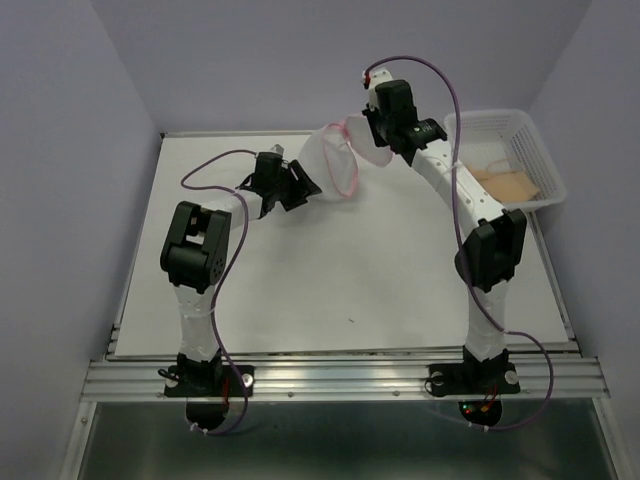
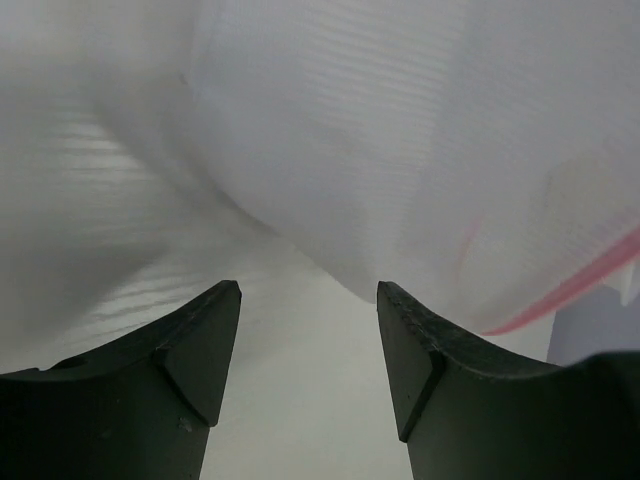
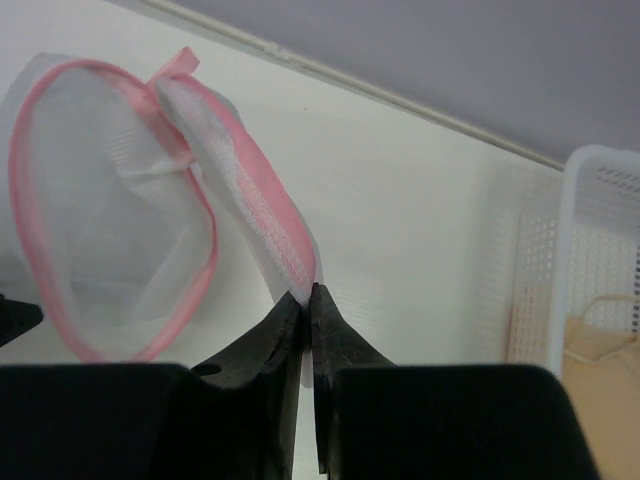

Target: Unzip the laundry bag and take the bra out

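— Nearest the camera, down at the front edge, the left arm (image 1: 195, 250) is bolted on. Why does it stretch so far over the counter (image 1: 330, 290)?

— To bring the left pincer (image 2: 308, 288) up to the laundry bag (image 1: 335, 160). Its two fingers stand apart with nothing between them. The white mesh bulges just ahead of the tips, so I'd say it is lined up to take a fold, not holding any.

— And the bag itself, where is it?

— Toward the far middle of the counter, between the two pincers. As far as I can judge it is lifted rather than lying flat. Its pink zipper edge (image 3: 262, 205) runs round a gaping mouth, so the zip looks undone.

— What keeps it up?

— The right pincer (image 3: 308, 292). Its fingers are pressed together on the zipper edge, pinching that strip of the bag. Gripping the rim there lets the pouch hang open toward the left side.

— Further right?

— A white lattice basket (image 3: 540, 270) sits at the counter's right edge. The bra (image 1: 508, 186), pale peach, lies inside it, well apart from the bag.

— So the bra is out?

— That's my reading. I see nothing peach through the mesh, and the basket is a sensible place for it. Probably only the empty bag is left to deal with.
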Robot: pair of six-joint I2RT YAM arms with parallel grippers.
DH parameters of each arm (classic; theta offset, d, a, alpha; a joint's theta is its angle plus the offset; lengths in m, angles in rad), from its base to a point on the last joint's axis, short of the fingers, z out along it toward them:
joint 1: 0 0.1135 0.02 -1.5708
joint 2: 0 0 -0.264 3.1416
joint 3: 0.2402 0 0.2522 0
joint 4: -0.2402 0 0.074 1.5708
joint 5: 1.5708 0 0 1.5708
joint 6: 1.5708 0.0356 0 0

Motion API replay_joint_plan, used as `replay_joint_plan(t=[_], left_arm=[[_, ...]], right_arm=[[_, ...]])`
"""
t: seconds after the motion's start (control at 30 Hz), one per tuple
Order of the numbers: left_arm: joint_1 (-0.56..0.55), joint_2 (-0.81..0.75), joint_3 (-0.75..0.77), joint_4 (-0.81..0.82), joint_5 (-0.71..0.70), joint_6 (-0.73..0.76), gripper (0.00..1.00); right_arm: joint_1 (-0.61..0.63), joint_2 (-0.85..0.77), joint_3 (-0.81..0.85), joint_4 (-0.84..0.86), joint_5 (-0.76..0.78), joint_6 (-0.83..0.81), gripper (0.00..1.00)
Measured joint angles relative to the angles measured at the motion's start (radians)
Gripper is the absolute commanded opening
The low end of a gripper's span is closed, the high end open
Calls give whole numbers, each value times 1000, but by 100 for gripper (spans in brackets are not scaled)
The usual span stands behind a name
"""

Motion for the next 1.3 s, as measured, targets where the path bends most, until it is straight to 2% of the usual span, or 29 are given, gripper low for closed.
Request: replay_joint_plan(t=[0.2,0.53,0.67,0.73,0.77,0.8,1.03,1.13,1.2,1.23,1.3], left_arm=[[-25,-13,21,56,21,3,66],[-24,12,39,72,11,17,63],[-10,5,-50,96,10,11,63],[0,-8,-97,98,10,6,63],[7,-18,-123,96,9,3,63],[12,-30,-141,93,8,0,63],[82,-197,-246,81,-9,-11,63],[106,-277,-271,78,-36,-11,63],[111,-312,-283,77,-47,-11,63],[112,-327,-288,76,-51,-10,63],[113,-346,-299,76,-64,-9,63]], right_arm=[[128,41,12,-69,63,48,18],[251,271,218,-111,218,67,18],[266,288,217,-115,172,85,19],[271,285,206,-98,135,100,22],[272,284,199,-87,117,107,30],[272,283,186,-73,87,113,34],[278,284,132,-59,-77,120,43],[278,284,119,-61,-155,121,61],[278,284,119,-60,-197,122,89],[278,283,119,-56,-220,121,100],[278,279,119,-55,-240,127,100]])
